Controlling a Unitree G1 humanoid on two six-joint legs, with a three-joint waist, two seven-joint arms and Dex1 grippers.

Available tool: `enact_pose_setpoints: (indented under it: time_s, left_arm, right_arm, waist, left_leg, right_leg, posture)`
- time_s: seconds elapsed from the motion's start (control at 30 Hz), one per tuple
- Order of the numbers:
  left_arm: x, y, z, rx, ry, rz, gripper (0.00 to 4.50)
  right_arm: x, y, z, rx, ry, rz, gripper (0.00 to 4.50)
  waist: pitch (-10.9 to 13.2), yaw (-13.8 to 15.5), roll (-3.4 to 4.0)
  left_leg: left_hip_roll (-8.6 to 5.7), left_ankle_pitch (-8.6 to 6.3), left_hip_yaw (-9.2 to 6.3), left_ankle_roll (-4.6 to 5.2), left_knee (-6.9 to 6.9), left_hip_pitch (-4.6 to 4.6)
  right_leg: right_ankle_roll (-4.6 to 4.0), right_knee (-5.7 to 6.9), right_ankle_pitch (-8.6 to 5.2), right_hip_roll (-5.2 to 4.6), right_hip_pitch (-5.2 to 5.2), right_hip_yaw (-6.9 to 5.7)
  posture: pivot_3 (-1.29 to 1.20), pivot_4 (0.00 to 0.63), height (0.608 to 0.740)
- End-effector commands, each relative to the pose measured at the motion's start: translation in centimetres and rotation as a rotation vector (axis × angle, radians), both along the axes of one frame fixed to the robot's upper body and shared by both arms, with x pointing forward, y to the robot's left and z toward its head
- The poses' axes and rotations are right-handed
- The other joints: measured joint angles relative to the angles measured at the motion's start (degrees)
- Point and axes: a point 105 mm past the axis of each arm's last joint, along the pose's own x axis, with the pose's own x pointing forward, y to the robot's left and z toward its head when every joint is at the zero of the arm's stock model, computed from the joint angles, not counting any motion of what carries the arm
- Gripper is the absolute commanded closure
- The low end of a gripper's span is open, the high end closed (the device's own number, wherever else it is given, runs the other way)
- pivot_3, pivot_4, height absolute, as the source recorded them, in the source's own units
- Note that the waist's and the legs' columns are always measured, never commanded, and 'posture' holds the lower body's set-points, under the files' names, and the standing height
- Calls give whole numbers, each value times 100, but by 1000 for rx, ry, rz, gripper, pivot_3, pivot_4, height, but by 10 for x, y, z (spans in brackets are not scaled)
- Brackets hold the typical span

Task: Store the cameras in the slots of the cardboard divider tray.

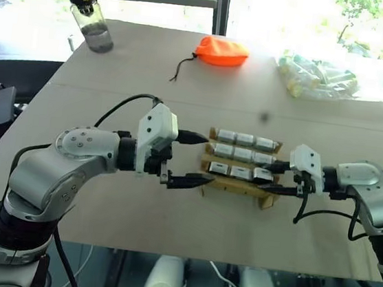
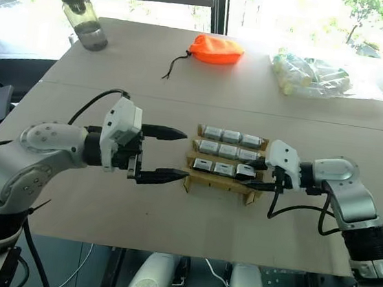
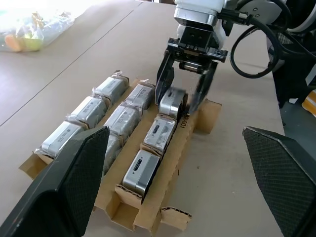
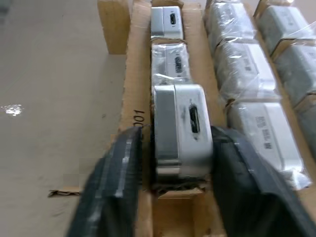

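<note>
Tan cardboard divider tray, slots filled with small silver-grey boxy cameras.

Left end effector (image 1: 195,159): frame centre-left, black fingers spread wide, empty, just left of the tray (image 1: 265,199). Tray: mid-frame on the beige counter (image 1: 168,231), three rows of cameras (image 1: 243,154). Right end effector (image 1: 281,179): centre-right, fingers parted either side of the near-row end camera (image 4: 180,129), seated in its slot.

A bottle (image 1: 88,15) with a black cap stands upright near the table's (image 1: 134,220) far left corner. An orange pouch (image 1: 220,51) with a dark cord lies at the far middle. To its right, well apart, a clear bag (image 1: 318,78) of pale tubes rests flat.
</note>
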Motion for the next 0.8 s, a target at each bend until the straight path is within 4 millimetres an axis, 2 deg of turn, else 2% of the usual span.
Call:
enact_pose_setpoints:
  time_s: [0.03, 0.07, 0.27, 0.33, 0.37, 0.43, 0.53, 0.67, 0.8]
  left_arm:
    - [-1, 3, 3, 1, -7, 16, 0]
    - [-2, 6, -1, 12, 11, 32, 0]
    - [-17, 28, -15, 26, 59, 91, 0]
    - [-15, 47, -26, 8, 95, 170, 0]
    - [-14, 56, -33, 10, 97, 203, 0]
    - [-12, 73, -57, 6, 105, 283, 0]
    - [-13, 84, -82, 30, 112, 332, 0]
    - [-3, 94, -97, 36, 70, 382, 0]
    - [2, 99, -98, 21, 37, 381, 0]
  right_arm:
    - [-2, -1, 17, 25, -99, 22, 354]
    - [-4, -3, 23, 63, -110, 18, 58]
    - [-14, -23, 40, 189, -76, -22, 58]
    - [-16, -40, 42, 261, -83, -81, 58]
    - [-17, -49, 40, 276, -65, -116, 58]
    - [-8, -80, 23, 265, -73, -268, 58]
    - [2, -110, 8, 278, -87, -383, 58]
    - [9, -129, -6, 277, -81, -412, 58]
    - [10, -127, -14, 233, -70, -353, 58]
  waist:
    - [0, -2, 0]
    - [0, -3, 0]
    - [0, -6, 0]
    - [0, -1, 0]
    - [0, 14, 0]
    - [0, 13, 0]
    - [-4, 2, -1]
    - [-3, -5, 2]
    - [-4, -9, 2]
  left_leg:
    - [0, 0, 1, 0, 0, 1]
    - [0, 0, 0, 0, 0, 1]
    - [4, 0, 1, 0, -3, 1]
    - [5, -1, -1, 0, -7, 1]
    - [5, -1, -1, 0, -8, 0]
    - [3, -1, -3, 0, -7, 0]
    - [0, -3, 19, 4, -8, 17]
    - [4, -4, 22, 6, -8, 15]
    - [10, -3, 20, 5, -10, 14]
  right_leg:
    - [0, 0, 0, 0, 0, 0]
    - [0, 1, 0, 1, 0, 1]
    - [0, -1, 0, 1, -2, 3]
    - [-1, -4, -1, 0, -2, 6]
    - [-1, -5, -1, -2, -2, 6]
    - [-2, -7, -1, -3, 1, 0]
    - [-5, -11, -3, -3, 9, 1]
    - [-7, -8, -3, 2, 0, 3]
    - [-5, -1, 0, 6, -3, 9]
  posture:
    - [0, 150, 726]
    - [0, 150, 726]
    - [0, 150, 726]
    - [0, 150, 726]
    - [0, 150, 726]
    - [0, 150, 726]
    - [0, 150, 726]
    - [0, 150, 726]
    - [0, 150, 726]
